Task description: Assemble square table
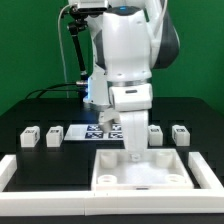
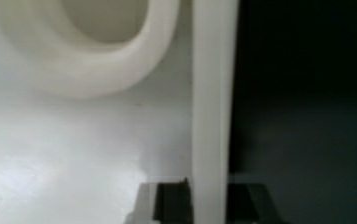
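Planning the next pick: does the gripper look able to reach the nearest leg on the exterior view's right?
Probably yes: that leg stands alone, nothing over it; the gripper sits at the tabletop edge nearby.

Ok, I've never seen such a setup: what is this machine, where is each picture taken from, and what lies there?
It is a white robot arm with a two-finger gripper. One picture comes from a camera off the arm, the other from a camera on its wrist. On the black table lie a white plastic square tabletop slab, four small white tagged block legs and a flat white marker board. Its dark fingers straddle the slab's edge; whether they clamp it is unclear.
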You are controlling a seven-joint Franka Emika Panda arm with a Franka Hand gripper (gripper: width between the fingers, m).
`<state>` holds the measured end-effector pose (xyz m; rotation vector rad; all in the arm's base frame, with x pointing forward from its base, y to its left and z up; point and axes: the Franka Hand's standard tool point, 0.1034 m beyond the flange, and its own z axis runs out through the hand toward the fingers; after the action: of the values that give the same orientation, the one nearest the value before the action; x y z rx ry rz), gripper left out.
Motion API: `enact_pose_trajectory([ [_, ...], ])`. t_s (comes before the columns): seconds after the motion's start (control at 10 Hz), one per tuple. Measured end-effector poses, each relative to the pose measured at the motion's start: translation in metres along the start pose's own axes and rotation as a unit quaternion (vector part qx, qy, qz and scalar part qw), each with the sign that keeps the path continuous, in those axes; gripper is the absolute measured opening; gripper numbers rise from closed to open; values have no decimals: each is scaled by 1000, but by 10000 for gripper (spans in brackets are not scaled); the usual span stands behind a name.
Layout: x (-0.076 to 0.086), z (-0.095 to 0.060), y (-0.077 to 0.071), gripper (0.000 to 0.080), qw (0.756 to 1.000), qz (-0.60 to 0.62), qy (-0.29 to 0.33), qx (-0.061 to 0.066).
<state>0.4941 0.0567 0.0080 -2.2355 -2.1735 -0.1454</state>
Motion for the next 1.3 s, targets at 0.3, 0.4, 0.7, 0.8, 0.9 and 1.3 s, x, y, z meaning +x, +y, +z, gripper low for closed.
enact_pose_trajectory([
  [0.3,9,1,0,54,1000,-10,-1,2],
  [0.4,8,1,0,54,1000,-11,-2,3],
  [0.7,8,1,-1,258,1000,-10,-2,4],
  [0.8,7,1,-1,258,1000,-10,-2,4],
  [0.9,7,1,-1,461,1000,-10,-2,4],
  [1.3,6,1,-1,646,1000,-9,-2,4],
])
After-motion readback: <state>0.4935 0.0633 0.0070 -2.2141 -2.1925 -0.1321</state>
